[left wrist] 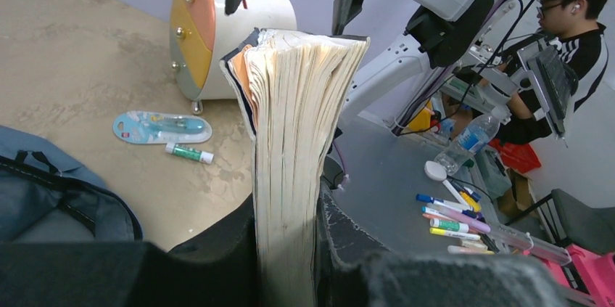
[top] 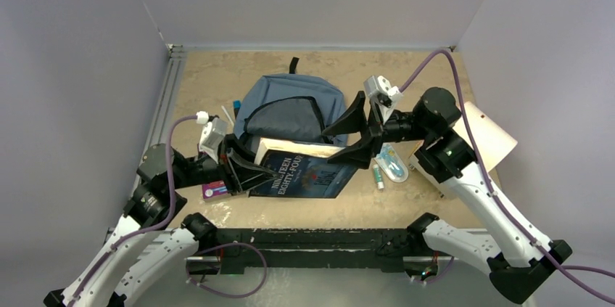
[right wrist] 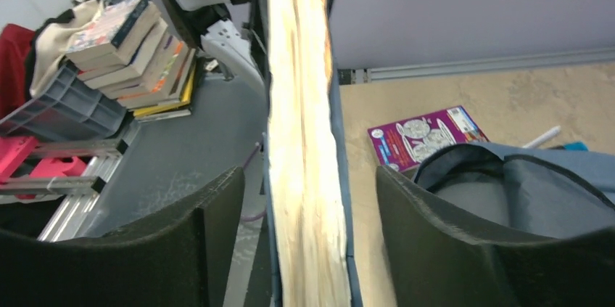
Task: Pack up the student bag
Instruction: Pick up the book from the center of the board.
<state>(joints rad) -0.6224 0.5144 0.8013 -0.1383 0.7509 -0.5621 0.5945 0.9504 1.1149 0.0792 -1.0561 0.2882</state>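
Your left gripper (top: 243, 169), just left of centre, grips the book (top: 312, 176); your right gripper (top: 330, 144), centre frame, has jaws spread wide.

The student bag (top: 290, 104) is showing slate blue with black zipper lines; at its 6 o'clock the book (top: 312, 175) is showing a dark navy cover, pale lettering and yellowed page edges. The worktop (top: 210, 75) is showing mottled sandy beige.

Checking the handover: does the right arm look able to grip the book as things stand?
Probably yes: the right gripper stands open astride the book's free end, a jaw on each side, while the left gripper clamps the other end.
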